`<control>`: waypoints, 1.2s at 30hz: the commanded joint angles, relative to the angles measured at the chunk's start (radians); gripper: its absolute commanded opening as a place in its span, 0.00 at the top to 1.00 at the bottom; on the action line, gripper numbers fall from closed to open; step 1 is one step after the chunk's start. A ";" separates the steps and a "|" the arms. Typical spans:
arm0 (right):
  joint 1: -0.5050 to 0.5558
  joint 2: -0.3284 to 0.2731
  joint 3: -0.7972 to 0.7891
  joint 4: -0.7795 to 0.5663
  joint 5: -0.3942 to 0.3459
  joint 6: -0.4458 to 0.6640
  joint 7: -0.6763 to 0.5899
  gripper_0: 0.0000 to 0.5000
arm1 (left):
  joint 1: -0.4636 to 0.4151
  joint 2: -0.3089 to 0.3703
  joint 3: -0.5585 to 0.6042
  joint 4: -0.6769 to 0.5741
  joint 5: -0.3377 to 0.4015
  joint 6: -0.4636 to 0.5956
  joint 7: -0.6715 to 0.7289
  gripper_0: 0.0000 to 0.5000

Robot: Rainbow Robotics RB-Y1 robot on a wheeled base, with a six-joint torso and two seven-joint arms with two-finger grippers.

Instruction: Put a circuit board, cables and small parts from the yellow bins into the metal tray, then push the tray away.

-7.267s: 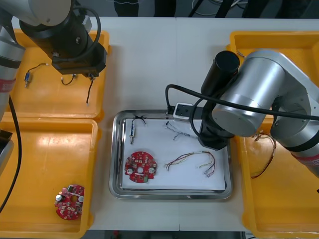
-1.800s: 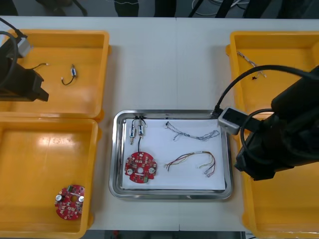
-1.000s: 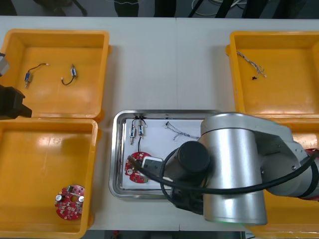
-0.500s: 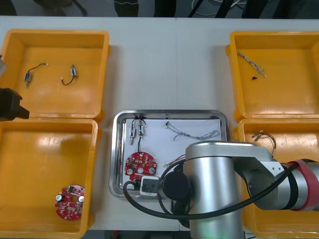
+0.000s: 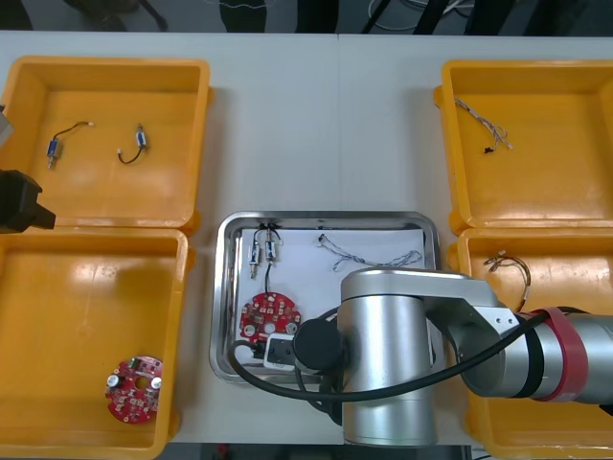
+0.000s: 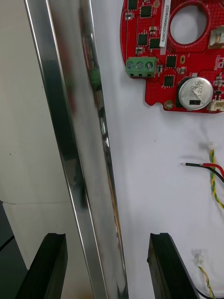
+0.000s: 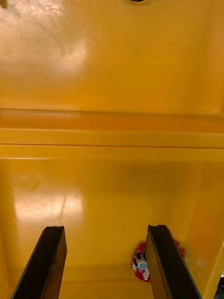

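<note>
The metal tray (image 5: 224, 287) sits mid-table with a white liner. In it lie a red circuit board (image 5: 267, 315), small metal parts (image 5: 261, 251) and a blue and white cable (image 5: 370, 256). My right arm (image 5: 402, 364) covers the tray's near half. In the right wrist view my right gripper (image 6: 105, 261) is open and straddles the tray's rim (image 6: 88, 163), one finger over the table and one over the liner. The circuit board (image 6: 186, 65) and a red and yellow cable (image 6: 213, 172) lie beyond it. My left gripper (image 7: 105, 261) is open over the left bins.
The far left yellow bin (image 5: 105, 206) holds two small metal parts (image 5: 140, 140); the near left bin (image 5: 57, 316) holds a second red board (image 5: 133, 388). The far right bin (image 5: 536, 192) holds a cable (image 5: 484, 120), and another cable (image 5: 508, 264) lies in the near right bin.
My right arm has swung toward the near-left side of the tray and lower over its front edge. The tray has not moved, but the left arm has.
</note>
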 commanded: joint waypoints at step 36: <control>0.103 0.086 0.094 0.075 0.202 -0.078 0.035 0.00 | 0.022 0.042 0.031 -0.030 -0.010 0.007 -0.093 0.00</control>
